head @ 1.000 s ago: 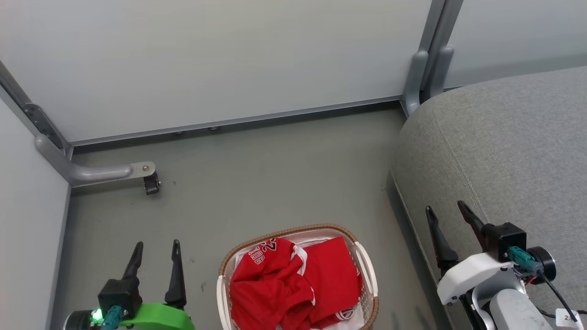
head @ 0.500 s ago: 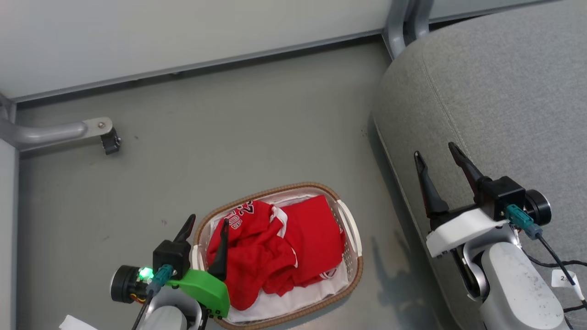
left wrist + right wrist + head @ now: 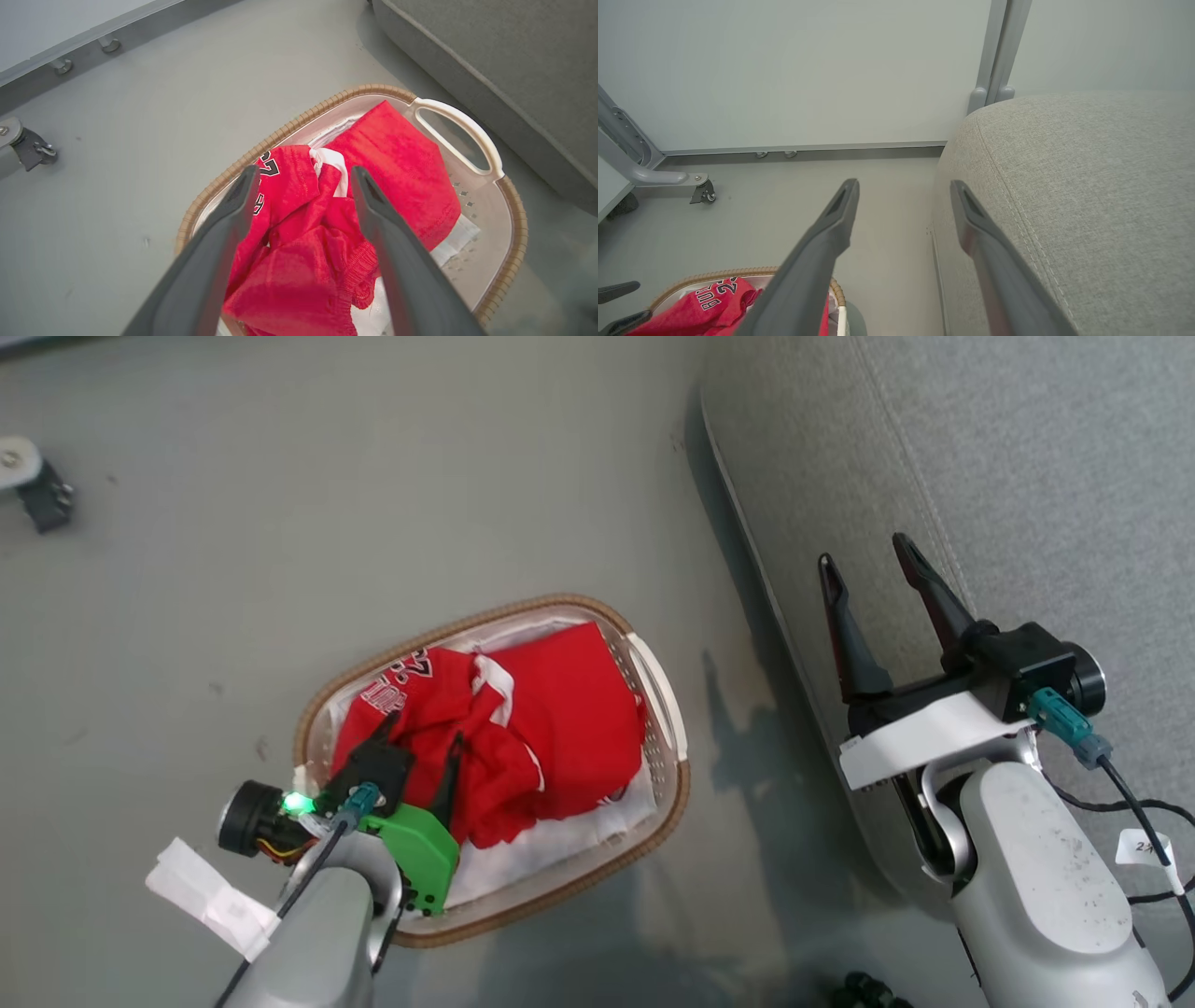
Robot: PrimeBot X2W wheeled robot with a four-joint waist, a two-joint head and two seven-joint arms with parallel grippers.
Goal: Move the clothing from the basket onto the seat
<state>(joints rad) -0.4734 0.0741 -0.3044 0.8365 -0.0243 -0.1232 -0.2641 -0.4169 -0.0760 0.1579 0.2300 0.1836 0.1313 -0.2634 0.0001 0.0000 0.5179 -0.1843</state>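
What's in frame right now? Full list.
jersey: 1, red with white trim, bunched in basket
basket: 1, white with brown rim, on floor left of seat
liner: 1, white, under jersey
seat: 1, grey, right of basket
caster: 1, black, far left on floor
floor: grey
wall: pale grey, behind floor
posts: 2, grey, by seat corner
left pincer: open, over jersey
right pincer: open, at seat edge

Head cam looked steeply down on the oval white brown-rimmed basket (image 3: 551, 602). Left wrist cam sat close above it. Right wrist cam faced the pale wall (image 3: 784, 70) from low down, just catching the basket's edge.
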